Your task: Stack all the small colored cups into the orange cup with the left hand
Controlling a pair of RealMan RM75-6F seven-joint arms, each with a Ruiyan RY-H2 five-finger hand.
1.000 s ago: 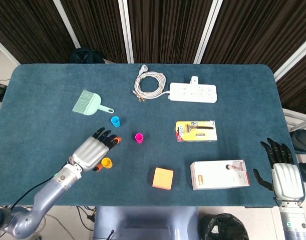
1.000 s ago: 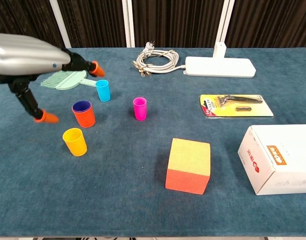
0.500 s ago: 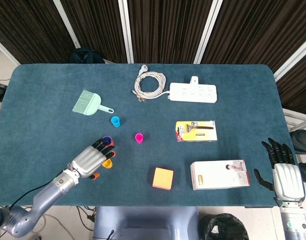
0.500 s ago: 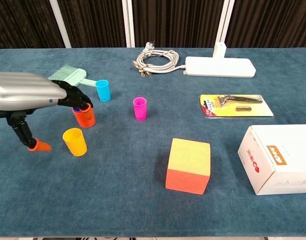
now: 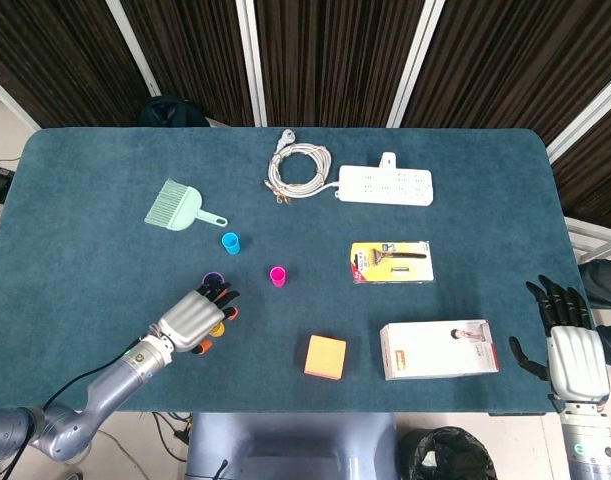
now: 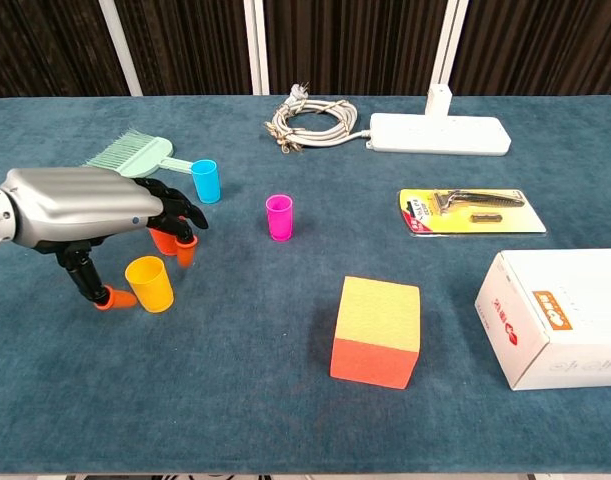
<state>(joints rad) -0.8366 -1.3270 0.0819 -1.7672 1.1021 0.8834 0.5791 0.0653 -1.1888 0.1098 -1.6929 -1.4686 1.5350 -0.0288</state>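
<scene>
A yellow cup (image 6: 150,284) stands upright near the table's front left. My left hand (image 6: 85,210) hovers over it with its fingers spread. The thumb is low beside the cup's left wall and the fingertips (image 6: 185,255) hang off its right; I see no grip. In the head view this left hand (image 5: 190,320) covers most of the yellow cup (image 5: 218,328). The orange cup (image 6: 163,240), with a purple cup (image 5: 213,278) inside it, stands just behind the fingers. A blue cup (image 6: 205,181) and a pink cup (image 6: 279,217) stand apart farther back. My right hand (image 5: 568,345) rests open past the right front edge.
A green brush (image 6: 135,157) lies behind the blue cup. A coiled cable (image 6: 310,120) and a white power strip (image 6: 440,134) lie at the back. A razor pack (image 6: 472,210), a white box (image 6: 560,315) and an orange-yellow block (image 6: 377,330) occupy the right and front middle.
My left hand has come down and forward from above the orange cup to around the yellow cup, its thumb now beside it. The right hand has barely moved.
</scene>
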